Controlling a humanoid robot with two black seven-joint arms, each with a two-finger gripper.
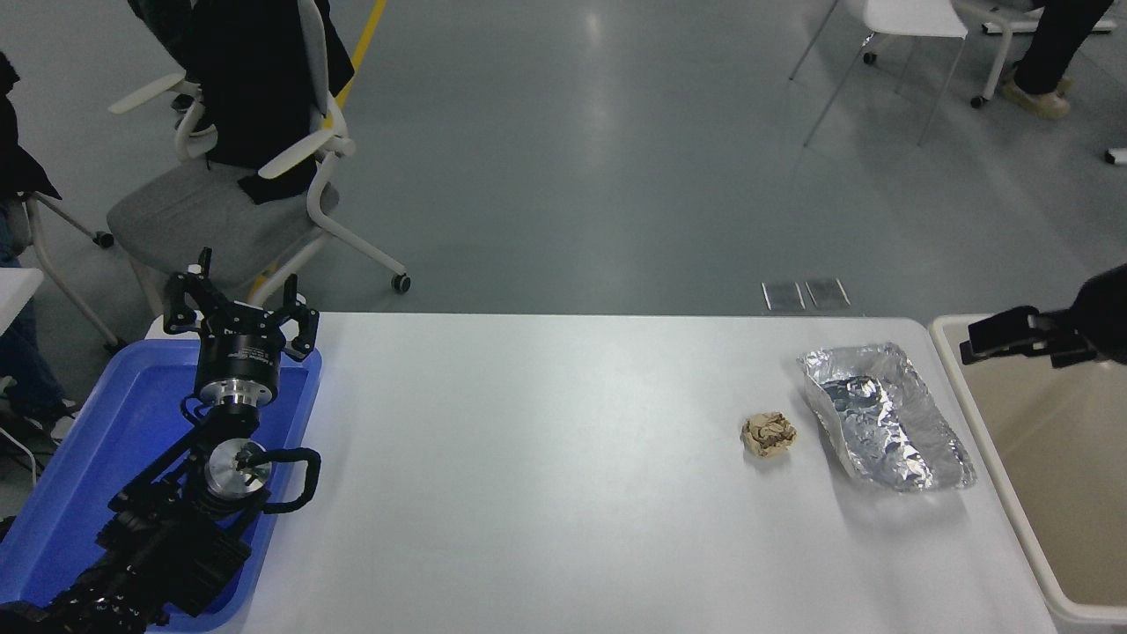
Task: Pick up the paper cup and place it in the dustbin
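A white table (563, 475) seen from above. At its right side lies a crinkled silver foil tray (885, 418), and just left of it, apart from it, sits a crumpled brown paper ball (769, 434). At the left end is a shallow blue tray (79, 475); the parked left arm rises over it, and the left gripper (239, 308) has its fingers spread wide around nothing. Past the table's right edge stands the dustbin (1048, 467), large, cream-coloured, with a thick rounded rim and smooth walls. The right gripper (1008, 335) comes in from the right edge above the bin's far left corner; whether its jaws are parted cannot be told. The paper cup cannot be seen anywhere. Beyond the table are a grey floor, office chairs (220, 202) and a person's legs (1052, 53).
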